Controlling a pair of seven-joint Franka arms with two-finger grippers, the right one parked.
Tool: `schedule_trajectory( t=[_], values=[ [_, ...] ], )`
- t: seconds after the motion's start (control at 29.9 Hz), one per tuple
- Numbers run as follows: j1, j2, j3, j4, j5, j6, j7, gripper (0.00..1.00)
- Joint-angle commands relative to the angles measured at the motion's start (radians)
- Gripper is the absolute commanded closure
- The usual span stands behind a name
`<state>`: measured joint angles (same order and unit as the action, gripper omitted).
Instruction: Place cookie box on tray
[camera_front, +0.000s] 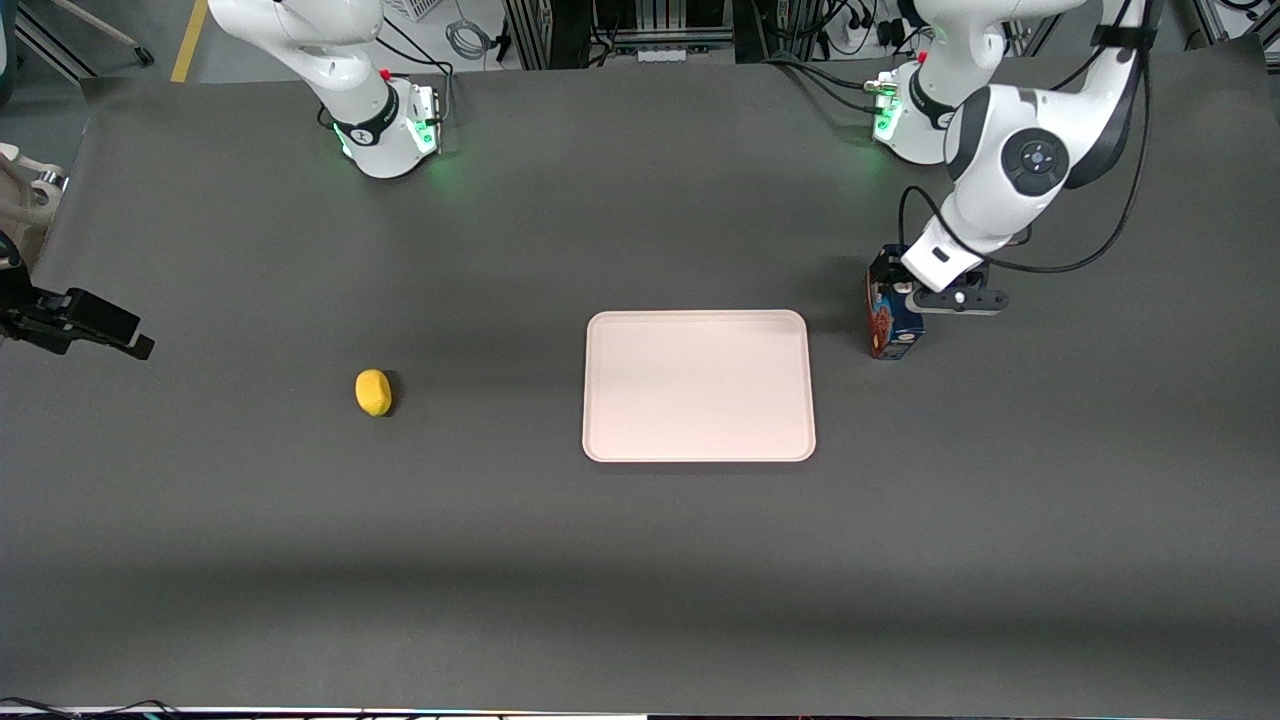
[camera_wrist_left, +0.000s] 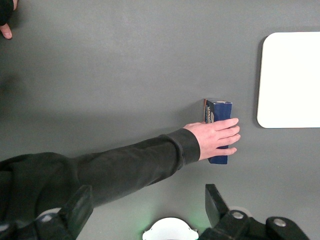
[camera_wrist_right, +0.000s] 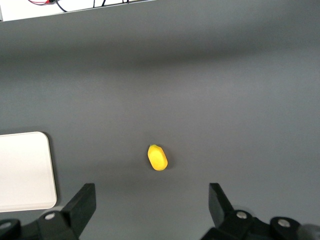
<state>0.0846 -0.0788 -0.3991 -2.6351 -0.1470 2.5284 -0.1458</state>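
My gripper's (camera_front: 948, 298) jaws are spread wide and hold nothing, close by the top of the cookie box (camera_front: 893, 322). The box stands upright on the counter (camera_front: 640, 580), near the tray (camera_front: 698, 457), at its 3 o'clock in the front view. In the wrist view a person's hand (camera_wrist_left: 217, 137) rests on it. I judge it light, stiff but crushable cardboard, best pinched across its narrow faces.

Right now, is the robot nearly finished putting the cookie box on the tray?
Not yet. Done: the left arm's gripper has reached the small dark-blue cardboard cookie box and is right at its upper part. In hand: the pickup, with the box standing on the dark grey table beside the tray. Left: lifting it, carrying it over and setting it on the large flat pale pink tray, which holds nothing.
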Motion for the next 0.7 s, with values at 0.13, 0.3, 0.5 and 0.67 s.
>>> schedule_trajectory(
  t=[0.13, 0.3, 0.5, 0.67],
  values=[
    [0.001, 0.036, -0.009, -0.031, -0.003, 0.093, -0.017, 0.00],
    [0.000, 0.039, -0.009, -0.039, -0.003, 0.104, -0.029, 0.25],
    [0.000, 0.053, -0.021, -0.040, -0.003, 0.107, -0.054, 0.72],
    [0.001, 0.059, -0.021, -0.039, -0.003, 0.118, -0.054, 0.80]
  ],
)
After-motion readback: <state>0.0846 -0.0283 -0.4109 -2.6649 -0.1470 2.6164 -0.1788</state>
